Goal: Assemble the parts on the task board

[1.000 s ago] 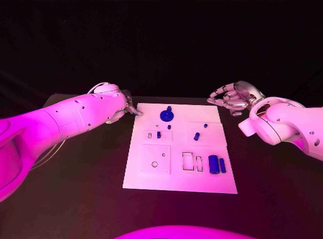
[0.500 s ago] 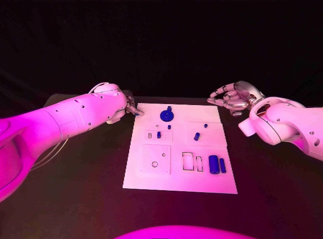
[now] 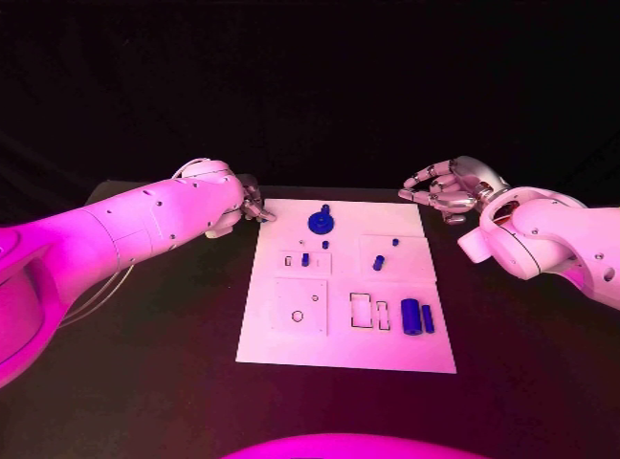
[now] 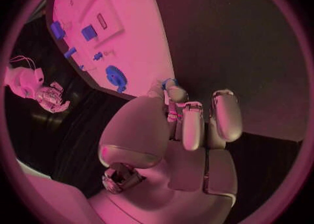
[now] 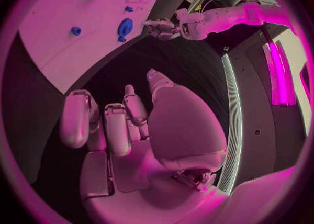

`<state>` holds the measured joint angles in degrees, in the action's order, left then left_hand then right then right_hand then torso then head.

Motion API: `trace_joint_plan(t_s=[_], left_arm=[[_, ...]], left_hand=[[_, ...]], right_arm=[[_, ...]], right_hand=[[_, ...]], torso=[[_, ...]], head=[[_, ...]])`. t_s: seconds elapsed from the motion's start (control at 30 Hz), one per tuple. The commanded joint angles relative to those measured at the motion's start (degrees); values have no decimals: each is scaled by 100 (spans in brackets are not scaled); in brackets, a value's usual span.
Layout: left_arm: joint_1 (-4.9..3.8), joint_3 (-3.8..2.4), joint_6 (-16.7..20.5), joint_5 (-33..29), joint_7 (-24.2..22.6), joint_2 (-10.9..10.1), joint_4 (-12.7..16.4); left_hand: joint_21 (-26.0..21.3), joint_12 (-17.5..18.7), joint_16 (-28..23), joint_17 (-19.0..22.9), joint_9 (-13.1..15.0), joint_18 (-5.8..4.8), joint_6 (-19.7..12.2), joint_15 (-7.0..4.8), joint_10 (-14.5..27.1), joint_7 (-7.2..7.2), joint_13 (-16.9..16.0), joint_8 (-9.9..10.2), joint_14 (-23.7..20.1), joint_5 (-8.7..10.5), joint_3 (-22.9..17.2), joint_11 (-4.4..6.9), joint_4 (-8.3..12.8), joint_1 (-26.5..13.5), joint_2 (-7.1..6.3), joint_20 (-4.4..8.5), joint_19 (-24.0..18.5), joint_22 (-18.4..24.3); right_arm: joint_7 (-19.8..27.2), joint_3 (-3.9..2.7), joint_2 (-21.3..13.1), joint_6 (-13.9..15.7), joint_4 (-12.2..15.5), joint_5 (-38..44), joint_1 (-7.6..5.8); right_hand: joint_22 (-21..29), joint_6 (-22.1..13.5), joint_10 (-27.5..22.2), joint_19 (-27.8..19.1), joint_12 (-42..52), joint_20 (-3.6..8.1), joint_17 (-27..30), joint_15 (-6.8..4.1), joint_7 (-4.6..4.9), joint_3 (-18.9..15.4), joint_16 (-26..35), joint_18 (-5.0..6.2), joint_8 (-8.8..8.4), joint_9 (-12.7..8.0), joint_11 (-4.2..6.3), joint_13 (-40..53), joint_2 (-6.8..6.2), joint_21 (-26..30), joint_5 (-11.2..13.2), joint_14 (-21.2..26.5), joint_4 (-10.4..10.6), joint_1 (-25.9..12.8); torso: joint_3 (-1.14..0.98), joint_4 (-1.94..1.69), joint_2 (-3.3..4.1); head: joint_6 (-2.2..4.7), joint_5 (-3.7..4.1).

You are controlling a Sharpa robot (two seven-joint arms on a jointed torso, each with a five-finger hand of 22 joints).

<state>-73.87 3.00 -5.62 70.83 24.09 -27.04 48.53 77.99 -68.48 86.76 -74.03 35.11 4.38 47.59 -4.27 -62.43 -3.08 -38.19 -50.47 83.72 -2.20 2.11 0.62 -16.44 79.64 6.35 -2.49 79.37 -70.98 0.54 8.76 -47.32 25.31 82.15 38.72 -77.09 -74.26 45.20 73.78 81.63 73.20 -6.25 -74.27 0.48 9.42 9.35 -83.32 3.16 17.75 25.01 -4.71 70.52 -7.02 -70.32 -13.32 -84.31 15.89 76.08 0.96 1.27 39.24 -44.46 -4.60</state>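
The flat white rectangular task board lies in the middle of the black table. A round blue gear-like part sits near the board's far edge, with a tiny blue piece just before it. A short blue peg stands near the board's middle, left of a small blue pin. Two blue cylinders lie side by side near the right edge. The left silver hand sits at the board's far left corner, the right silver hand beyond its far right corner.

Head camera looks down over the task board; both wrist cameras sit close behind their hands, sharing that board.
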Motion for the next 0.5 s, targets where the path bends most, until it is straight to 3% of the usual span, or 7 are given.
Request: trace_joint_plan(t_s=[0.03, 0.33, 0.5], left_arm=[[14, 9, -57, -34, -17, 4, 12], [15, 9, -134, -192, -27, -30, 6], [16, 5, -90, -277, -59, -56, 16]], left_hand=[[-51, 65, 13, -980, -216, 36, -212, 35, 175, -9, 85, 162, 408, -68, -351, 5, 8, 287, 144, 33, -150, 69], [-203, 230, -83, -808, -286, 83, -327, 94, 424, -88, 359, 266, 328, -70, -605, -64, -24, 301, 162, -3, -293, 276], [-268, 281, -115, -758, -326, 102, -383, 124, 522, -124, 431, 305, 298, -69, -1180, -93, -23, 301, 122, -38, -340, 349]], right_arm=[[6, -1, 6, -21, -2, 10, 3], [7, -1, 7, -23, -8, 10, 4], [8, -1, 8, -25, -12, 10, 5]], right_hand=[[-514, -54, -44, -36, -31, 31, -440, -47, -17, 65, 35, 130, 142, 62, 30, -20, -51, 114, -80, -279, 53, -198], [-514, -54, -44, -36, -31, 31, -440, -47, -17, 65, 35, 130, 142, 62, 30, -20, -51, 114, -80, -279, 53, -198], [-514, -54, -44, -36, -31, 31, -440, -47, -17, 65, 35, 130, 142, 62, 30, -20, -51, 114, -80, -279, 53, -198]], torso=[[1, -2, -2], [5, -3, 2], [7, -4, 0]], head=[[2, -3], [7, -5], [14, -6]])
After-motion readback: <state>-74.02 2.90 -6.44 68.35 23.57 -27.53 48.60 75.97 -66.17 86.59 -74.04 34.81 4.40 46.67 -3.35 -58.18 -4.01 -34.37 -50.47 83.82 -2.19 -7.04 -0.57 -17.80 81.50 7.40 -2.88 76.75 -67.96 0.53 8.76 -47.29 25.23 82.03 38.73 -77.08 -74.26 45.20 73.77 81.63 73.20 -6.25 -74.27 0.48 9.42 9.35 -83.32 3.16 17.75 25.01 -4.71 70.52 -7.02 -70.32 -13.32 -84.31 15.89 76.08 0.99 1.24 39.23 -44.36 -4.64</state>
